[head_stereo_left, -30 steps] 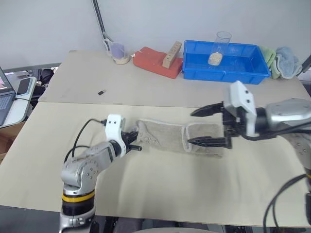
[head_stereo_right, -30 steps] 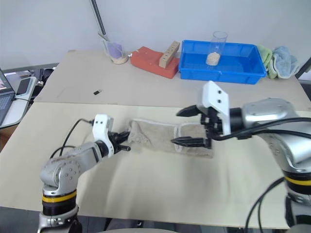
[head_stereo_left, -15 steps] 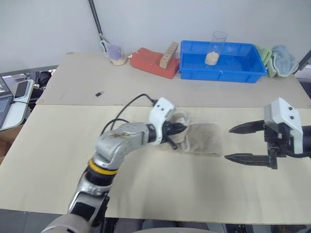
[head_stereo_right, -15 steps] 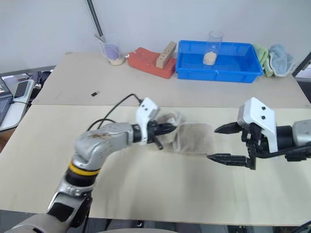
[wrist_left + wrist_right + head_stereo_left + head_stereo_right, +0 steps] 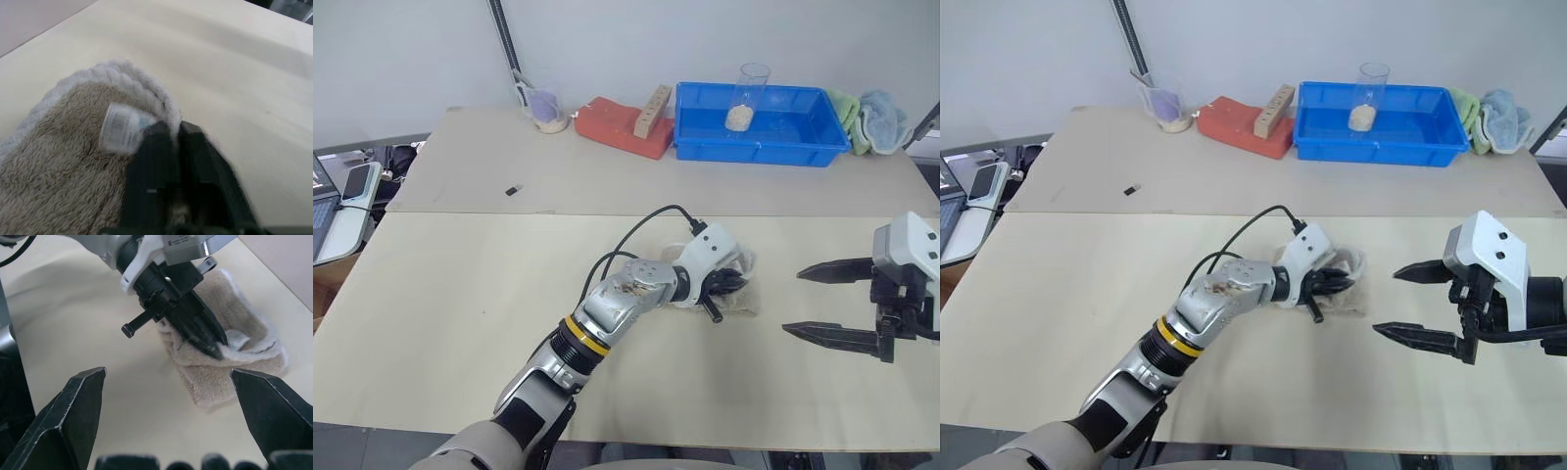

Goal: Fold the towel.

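Towel [image 5: 740,294] lies bunched in a small folded heap on the pale counter [image 5: 460,323], near its middle. From the head views, the left gripper [image 5: 729,284] reaches across to the heap, its dark jaws buried in the cloth's upper fold. The right gripper [image 5: 822,302] hangs well apart to the right of the heap, jaws spread wide with nothing between them.

In the left wrist view, the towel's white piped edge [image 5: 142,88] curls over the tips of the left gripper's jaws, which look pressed together on that rim beside a small white tag [image 5: 122,128].

In the right wrist view, the wide-spread jaws frame the heap from a distance, touching none of it.
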